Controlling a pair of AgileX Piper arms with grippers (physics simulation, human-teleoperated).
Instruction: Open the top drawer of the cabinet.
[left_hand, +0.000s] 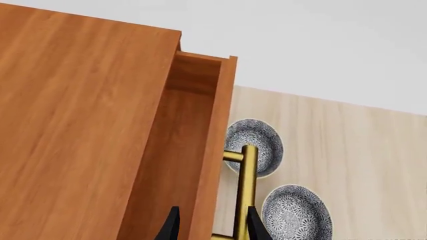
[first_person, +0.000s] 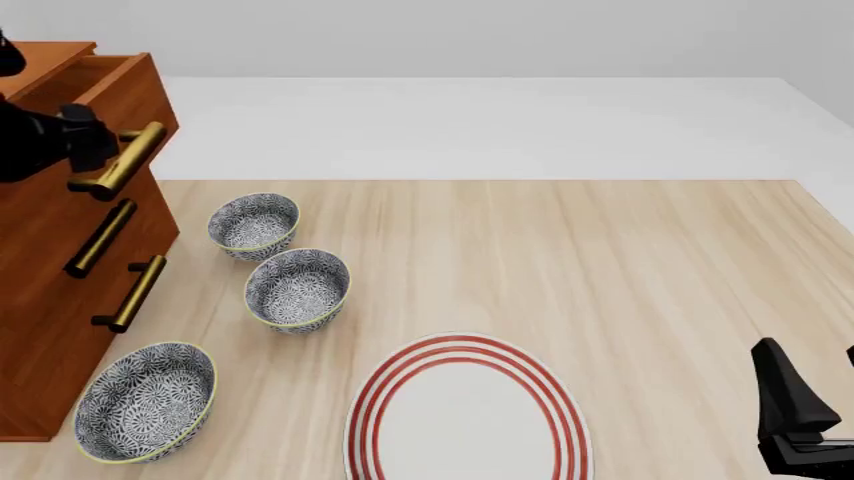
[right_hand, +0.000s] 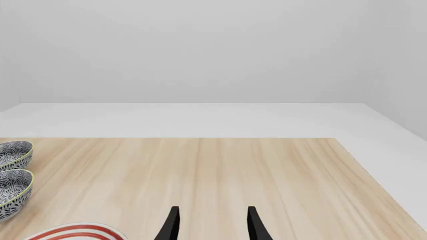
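Left wrist: left gripper (left_hand: 210, 225) fingers straddle the brass handle (left_hand: 245, 192); contact cannot be told; top drawer (left_hand: 200, 145) partly out.
Front: cabinet (first_person: 54, 300) far left; pull straight outward.
Right wrist: right gripper (right_hand: 210, 225) apart, idle.

You see the cabinet (first_person: 54, 290) — tall, reddish-brown wood — standing at the table's left edge. Its top drawer (first_person: 127, 95) sits pulled partly out, brass bar handle facing the bowls' side.

L gripper (first_person: 96, 150) at top drawer (first_person: 127, 95) handle; 3 bowls (first_person: 296, 288) nearby.
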